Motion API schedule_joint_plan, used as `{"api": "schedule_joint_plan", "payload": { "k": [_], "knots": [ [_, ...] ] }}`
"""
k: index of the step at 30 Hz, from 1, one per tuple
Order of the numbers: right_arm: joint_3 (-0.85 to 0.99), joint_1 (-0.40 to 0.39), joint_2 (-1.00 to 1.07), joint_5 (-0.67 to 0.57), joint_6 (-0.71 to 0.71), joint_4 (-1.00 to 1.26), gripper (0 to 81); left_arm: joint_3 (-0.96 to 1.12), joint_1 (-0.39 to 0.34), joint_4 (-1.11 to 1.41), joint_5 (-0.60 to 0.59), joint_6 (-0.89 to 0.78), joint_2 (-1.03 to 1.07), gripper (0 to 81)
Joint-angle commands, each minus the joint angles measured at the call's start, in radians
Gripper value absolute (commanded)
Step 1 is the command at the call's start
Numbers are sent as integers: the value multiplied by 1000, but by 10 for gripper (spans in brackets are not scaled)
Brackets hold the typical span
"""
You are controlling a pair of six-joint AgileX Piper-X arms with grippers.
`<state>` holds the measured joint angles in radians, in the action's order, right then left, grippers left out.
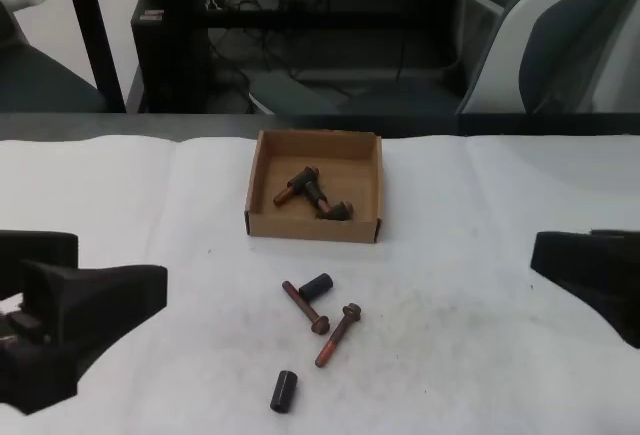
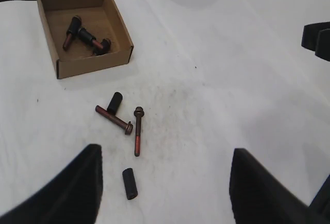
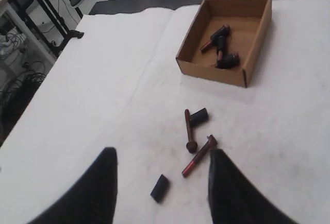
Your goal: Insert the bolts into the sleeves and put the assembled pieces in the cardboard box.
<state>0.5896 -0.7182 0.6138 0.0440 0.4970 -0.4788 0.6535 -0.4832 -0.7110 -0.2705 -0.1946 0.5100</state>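
The cardboard box (image 1: 312, 226) sits at the middle back of the white bench with assembled bolt-and-sleeve pieces (image 1: 312, 193) inside. In front of it lie two loose copper-coloured bolts (image 1: 305, 307) (image 1: 338, 335), their heads almost touching. One black sleeve (image 1: 316, 285) rests beside the left bolt's shank, and a second sleeve (image 1: 284, 391) lies alone nearer the front edge. My left gripper (image 2: 165, 193) is open at the bench's front left, well back from the parts (image 2: 137, 131). My right gripper (image 3: 162, 203) is open at the right side, with the lone sleeve (image 3: 160, 188) showing between its fingers, farther off.
A white cloth (image 1: 480, 355) covers the bench, with wide bare areas to both sides of the parts. Chairs and dark equipment stand beyond the bench's back edge (image 1: 300, 125). The other arm's gripper (image 2: 317, 41) shows at the edge of the left wrist view.
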Motion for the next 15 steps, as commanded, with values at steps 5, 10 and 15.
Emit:
{"api": "schedule_joint_plan", "payload": {
  "k": [5, 10, 15],
  "knots": [
    [52, -3, 258, -117, 224, -17, 533, 2, -5, 13, -6, 8, 14, 700],
    [200, -3, 509, -109, 245, -117, 533, 2, -5, 13, -6, 8, 14, 700],
    [384, 2, 787, -109, 245, -264, 533, 2, -5, 13, -6, 8, 14, 700]
  ]
}}
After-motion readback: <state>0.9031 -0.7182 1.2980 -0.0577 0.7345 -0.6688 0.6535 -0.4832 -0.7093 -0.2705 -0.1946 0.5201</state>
